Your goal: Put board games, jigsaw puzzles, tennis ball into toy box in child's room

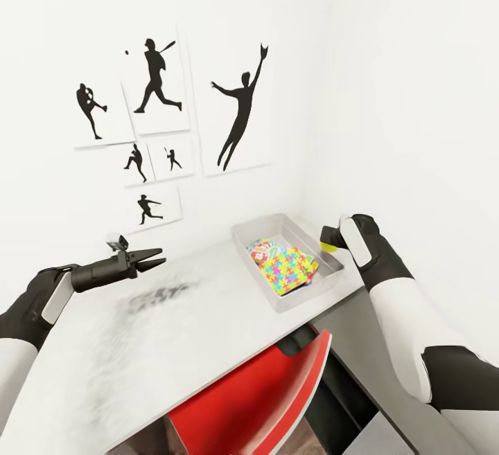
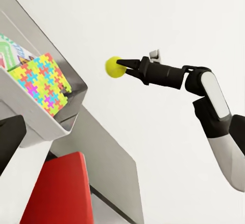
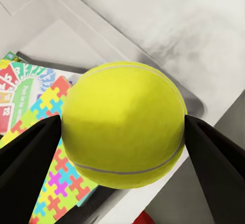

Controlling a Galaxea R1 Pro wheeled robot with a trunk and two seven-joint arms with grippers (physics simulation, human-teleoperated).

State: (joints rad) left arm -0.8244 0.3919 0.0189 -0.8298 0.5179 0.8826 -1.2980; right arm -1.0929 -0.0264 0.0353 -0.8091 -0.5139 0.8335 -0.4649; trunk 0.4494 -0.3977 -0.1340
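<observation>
I have the tennis ball [image 3: 123, 126] squeezed between my right gripper [image 2: 121, 66]'s two fingers, one pad [image 3: 30, 152] pressing on each side. The ball is up in the air, and the toy box [image 1: 244, 232] sits on the table [image 1: 104, 344] just below and ahead of those fingers, a bit to the side. A bright jigsaw puzzle [image 1: 290, 266] already lies in the box, on top of a board game [image 1: 258, 250].

I think this is the step where the ball goes into the box. Next I need to slide the fingers over the open box, lower them a little, then let go so the ball does not bounce out.

My left gripper [image 1: 156, 257] hangs over the table, well apart from the box. Its fingers are spread open and hold nothing.
</observation>
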